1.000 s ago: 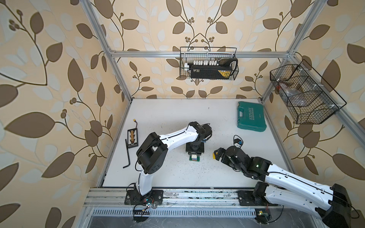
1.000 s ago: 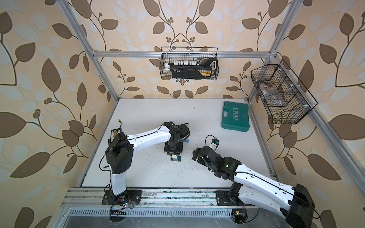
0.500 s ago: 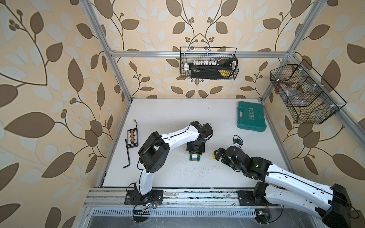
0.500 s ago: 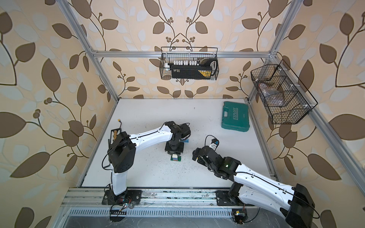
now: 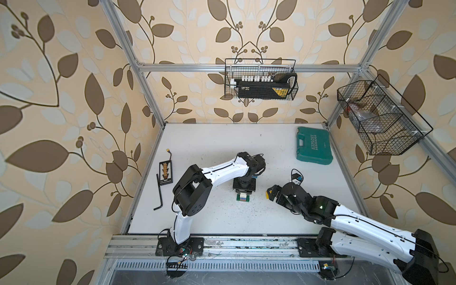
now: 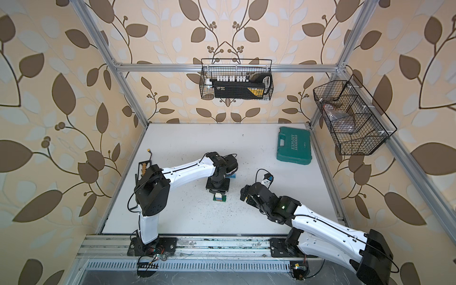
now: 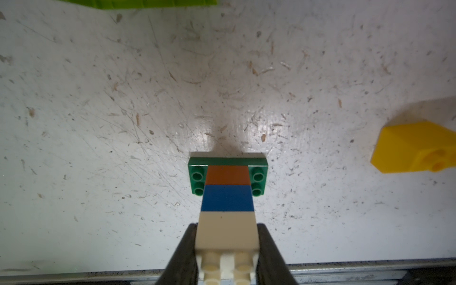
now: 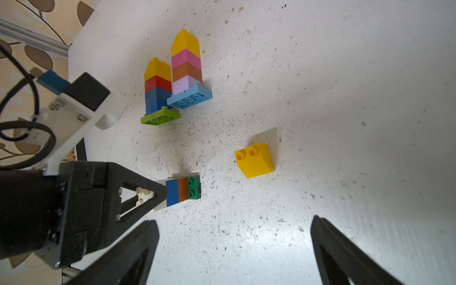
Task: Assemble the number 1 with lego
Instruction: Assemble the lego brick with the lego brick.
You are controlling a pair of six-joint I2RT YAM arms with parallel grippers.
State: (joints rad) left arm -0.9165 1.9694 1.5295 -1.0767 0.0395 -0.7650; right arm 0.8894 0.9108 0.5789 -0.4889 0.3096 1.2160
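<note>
- In both top views the stack (image 5: pixel 243 198) (image 6: pixel 219 197) stands on the worktop (image 5: pixel 209 148) a little toward 6 o'clock of its centre. It peeps out from under the wrist of the left arm (image 5: pixel 222 170), and its colours are hard to read there.
- The left wrist view lays it out clearly: a green base (image 7: pixel 196 176), then a brown brick (image 7: pixel 227 175), a blue brick (image 7: pixel 227 198) and a white brick (image 7: pixel 227 230) on top, studs up.
- The left fingers (image 7: pixel 182 254) are clamped on two opposite sides of the white brick, and the base rests on the worktop.
- The stack's long axis is vertical and it stands upright. The green base's longer side runs from 9 to 3 o'clock.
- Only the right wrist view shows two taller towers, which the left arm hides from above.
  - The lime-based tower (image 8: pixel 158 86) goes blue, red, yellow.
  - The light-blue-based tower (image 8: pixel 186 64) goes lilac, brown, pink, yellow.
  - Both lie on their sides, around 12 o'clock of the stack. I cannot tell whether their bases touch.
- A yellow sloped brick (image 8: pixel 255 160) lies loose at 3 o'clock of the stack, apart from it. In a top view only a sliver of it shows.
- The right fingers (image 8: pixel 333 249) stand wide apart with nothing between them, above the worktop near the yellow sloped brick.
- A teal case (image 5: pixel 313 146) lies toward 1 o'clock.
</note>
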